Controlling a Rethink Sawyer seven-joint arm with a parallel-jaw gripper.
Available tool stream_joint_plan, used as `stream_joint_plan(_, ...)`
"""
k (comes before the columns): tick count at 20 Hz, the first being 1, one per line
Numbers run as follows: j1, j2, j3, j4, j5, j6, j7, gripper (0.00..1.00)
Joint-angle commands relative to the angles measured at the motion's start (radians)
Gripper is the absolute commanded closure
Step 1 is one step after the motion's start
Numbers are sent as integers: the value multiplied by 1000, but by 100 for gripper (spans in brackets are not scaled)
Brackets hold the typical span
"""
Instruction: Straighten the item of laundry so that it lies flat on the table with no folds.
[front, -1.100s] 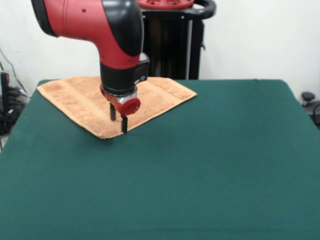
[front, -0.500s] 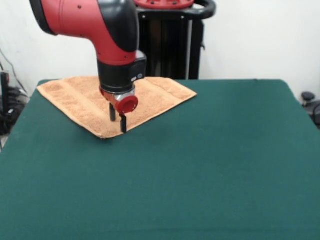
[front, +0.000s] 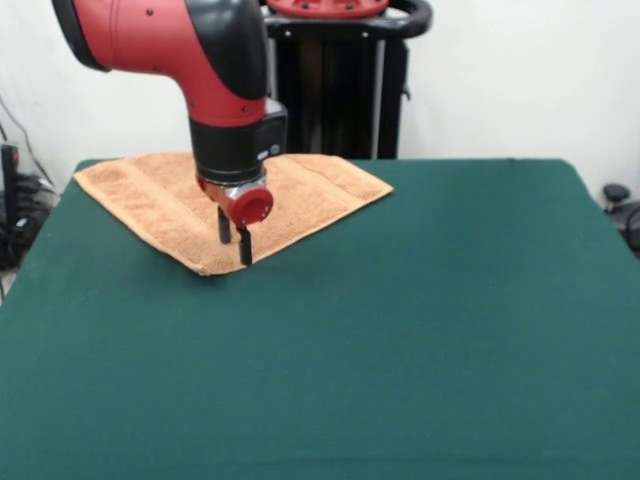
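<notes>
Up at the green worktop's (front: 420, 330) far left corner the tan towel (front: 150, 200) lies spread, seemingly flat, partly hidden by the red arm (front: 190, 50), whose pincer (front: 234, 238) hangs open above its near corner, black pedestal (front: 340, 80) behind.

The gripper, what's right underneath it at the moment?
Under the gripper lies the near corner of the tan towel, spread on the green table. Whether the fingertips touch the towel cannot be told; the arm hides the cloth behind it.
</notes>
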Motion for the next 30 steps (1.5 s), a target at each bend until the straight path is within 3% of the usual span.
stream_joint_plan(1, 2, 238, 82, -89, -70, -266, 7, 0)
stream_joint_plan(9, 62, 253, 27, -125, -74, -281, 35, 0)
stream_joint_plan(10, 77, 254, 14, -129, -76, -292, 39, 100)
stream_joint_plan(21, 74, 231, 12, -106, -41, -297, 60, 100)
stream_joint_plan(30, 47, 235, 131, -182, -48, -246, -19, 100)
